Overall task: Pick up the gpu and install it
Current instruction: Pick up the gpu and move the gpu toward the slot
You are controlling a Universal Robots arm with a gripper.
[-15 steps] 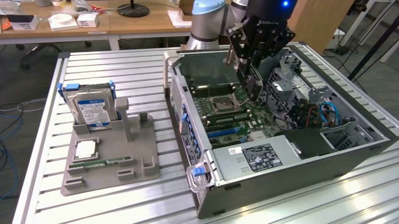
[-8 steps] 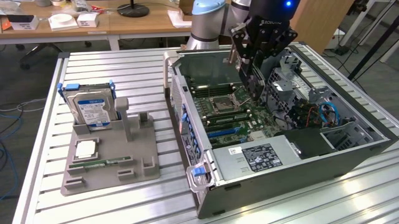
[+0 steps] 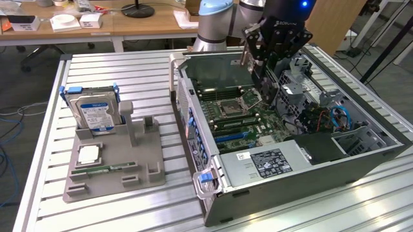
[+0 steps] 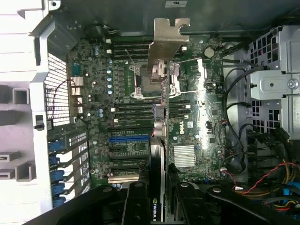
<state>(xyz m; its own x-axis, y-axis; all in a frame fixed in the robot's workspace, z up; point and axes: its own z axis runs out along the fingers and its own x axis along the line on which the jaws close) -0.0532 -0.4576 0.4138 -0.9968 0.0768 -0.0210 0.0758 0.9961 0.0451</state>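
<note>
Clamping the thin dark gpu card [image 4: 160, 154] edge-on, the black fingers [image 4: 136, 202] stand narrow around it, its silvery metal bracket [image 4: 167, 44] leading, above the green motherboard [image 4: 126, 154] inside the open grey computer case [image 3: 290, 193]. Doing this well means holding the card upright, parallel to the long expansion slots [image 4: 129, 139].

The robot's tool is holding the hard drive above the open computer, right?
No, the tool holds the gpu, not the hard drive, above the open computer. The wrist view shows the card gripped edge-on. The hard drive stands in the grey holder beside the computer.
</note>
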